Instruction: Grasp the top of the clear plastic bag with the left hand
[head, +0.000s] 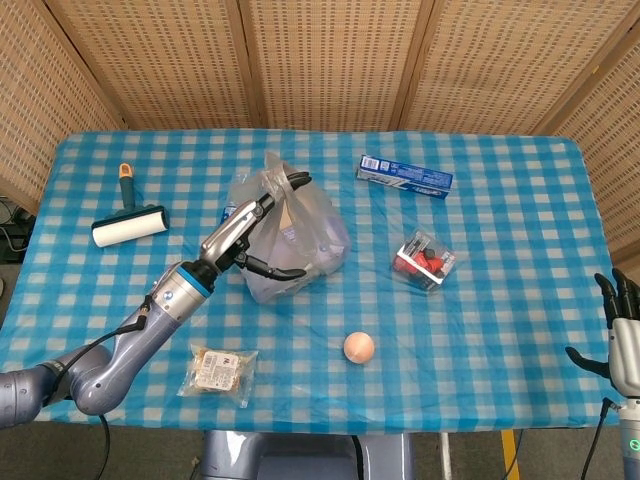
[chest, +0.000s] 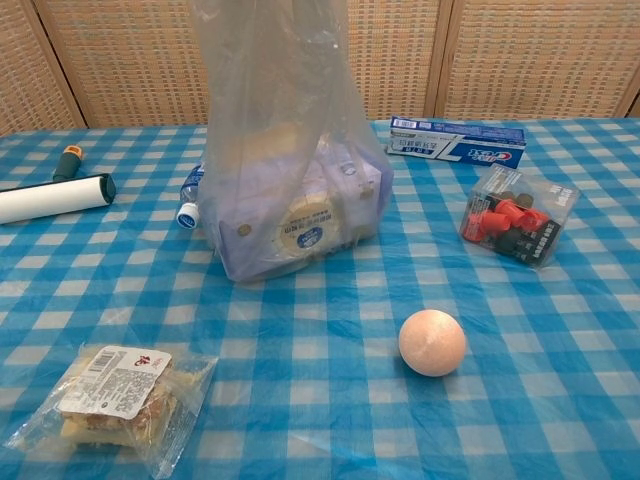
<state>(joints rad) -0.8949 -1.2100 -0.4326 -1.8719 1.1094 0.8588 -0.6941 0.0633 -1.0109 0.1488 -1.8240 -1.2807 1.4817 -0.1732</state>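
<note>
The left hand (head: 262, 212) is up over the middle of the table (head: 500, 300), its dark fingers hooked over the gathered top of the clear plastic bag (head: 290, 235). From the head view the fingertips (head: 296, 181) hook over the bunched plastic at the bag's upper edge, and the arm runs down and to the left toward the table's near edge. In the chest view the hand itself is out of the picture; only the bag (chest: 285, 150) shows, its upper part stretched tall and reaching past the top of the frame while its bottom sits on the checked cloth. Inside the bag there is a pale purple pack with a round label (chest: 305, 232), and a small bottle with a white cap (chest: 190, 205) shows at its left side.

The right hand (head: 622, 335) is raised by the near right corner, off the table, with its fingers spread and holding nothing.

Around the bag, a lint roller (head: 130, 222) lies to the left, well apart. A toothpaste box (head: 405, 177) lies behind and to the right. A clear box of red and dark bits (head: 424, 261) sits to the right. A peach-coloured ball (head: 359, 347) rests in front, and a wrapped snack (head: 220, 372) lies near the front edge.
</note>
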